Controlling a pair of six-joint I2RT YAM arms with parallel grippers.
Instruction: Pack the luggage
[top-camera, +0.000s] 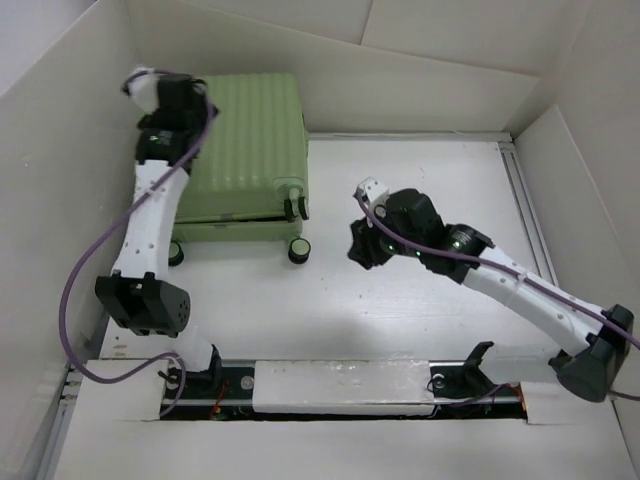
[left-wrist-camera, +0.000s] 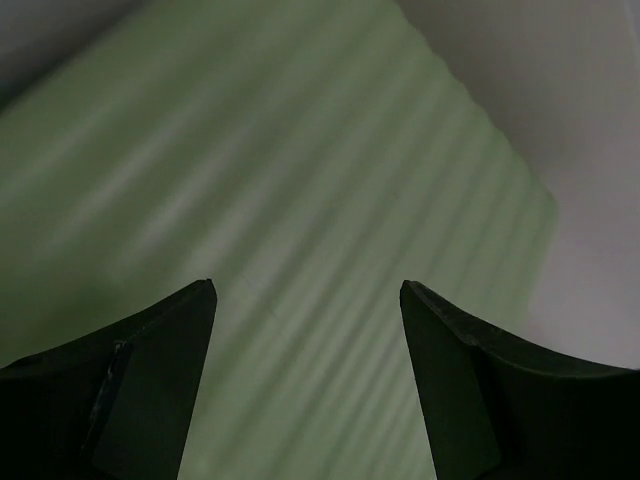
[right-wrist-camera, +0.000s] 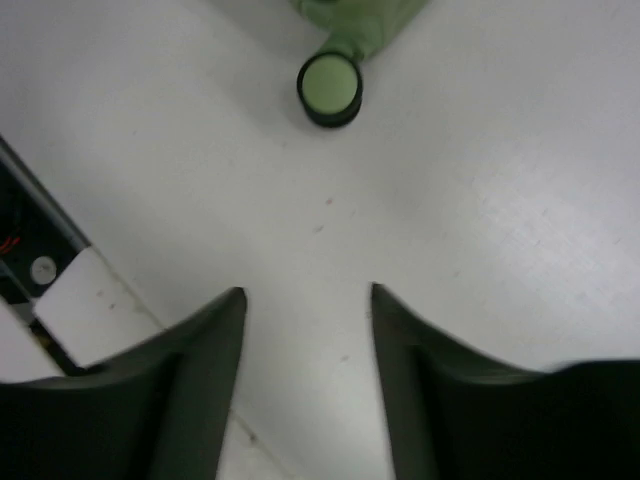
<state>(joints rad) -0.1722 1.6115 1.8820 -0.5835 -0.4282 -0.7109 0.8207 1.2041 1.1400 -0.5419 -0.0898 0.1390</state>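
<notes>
The luggage is a pale green ribbed hard-shell suitcase lying flat and closed at the back left of the table, with black caster wheels at its near end. My left gripper hovers over its left part, open and empty; the left wrist view shows the ribbed green shell close below the open gripper. My right gripper is open and empty above the bare table, to the right of the wheels. The right wrist view shows the gripper open and one caster wheel ahead.
White cardboard walls enclose the table on the left, back and right. A metal rail runs along the right side. The arm bases and a white strip lie along the near edge.
</notes>
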